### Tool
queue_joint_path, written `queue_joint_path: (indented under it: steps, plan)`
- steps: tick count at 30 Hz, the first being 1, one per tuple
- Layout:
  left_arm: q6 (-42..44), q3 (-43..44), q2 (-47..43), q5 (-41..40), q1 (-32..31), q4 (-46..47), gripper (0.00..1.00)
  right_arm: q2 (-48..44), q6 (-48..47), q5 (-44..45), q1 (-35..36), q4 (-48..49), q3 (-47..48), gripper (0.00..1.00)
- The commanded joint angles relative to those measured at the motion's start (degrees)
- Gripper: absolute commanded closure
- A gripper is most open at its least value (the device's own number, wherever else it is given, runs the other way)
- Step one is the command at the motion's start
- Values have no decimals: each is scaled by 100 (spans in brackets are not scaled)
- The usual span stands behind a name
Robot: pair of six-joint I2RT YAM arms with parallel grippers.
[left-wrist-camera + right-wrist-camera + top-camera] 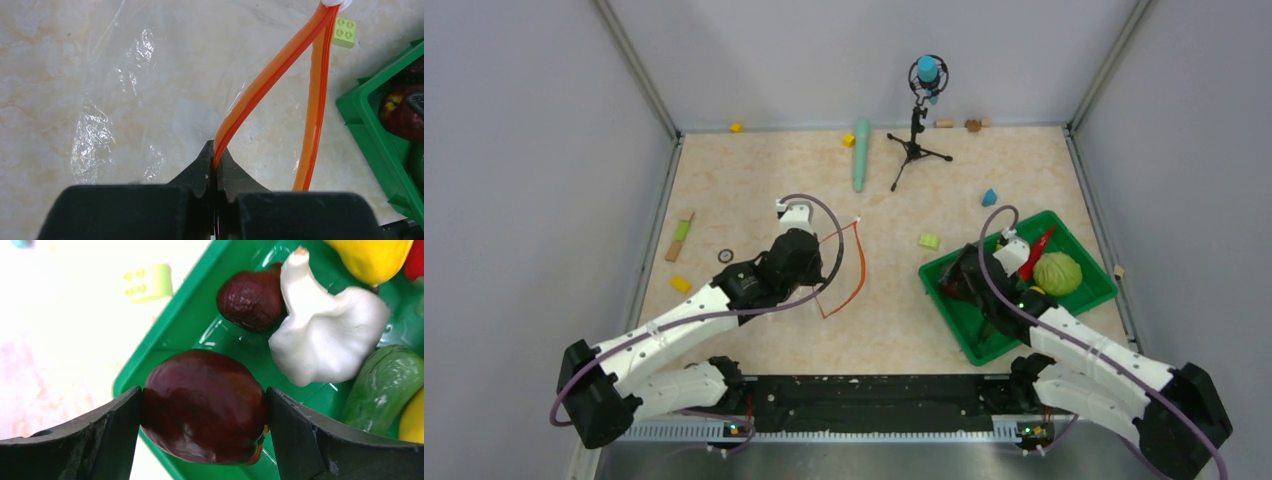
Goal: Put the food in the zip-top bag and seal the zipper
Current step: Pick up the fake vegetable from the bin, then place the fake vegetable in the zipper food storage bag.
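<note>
Orange-red zipper (260, 92) on the clear bag (100, 125); green tray (192, 305); dark red round piece (202, 412); white garlic bulb (325, 335).
</note>
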Motion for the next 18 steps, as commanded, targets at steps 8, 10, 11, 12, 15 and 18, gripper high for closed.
queue_joint_path:
  steps: [8,10,11,12,15,18]
  plan:
    - [81,-156,-371,247,19,461,100,-2193,-1192,-169,-27,-108,373,40]
    - [81,-152,-390,273,20,454,100,-2266,-1548,-869,-25,401,483,40]
    - [81,-137,-404,289,20,444,100,-2228,-1694,-1302,-27,803,541,40]
    - [76,-138,-416,294,20,436,100,-2118,-1814,-1736,-23,985,603,40]
    - [77,-155,-492,336,19,437,100,-1448,-1959,-3021,-24,1950,875,40]
    - [108,-173,-553,456,20,480,100,-327,-1964,-3998,76,2848,1270,40]
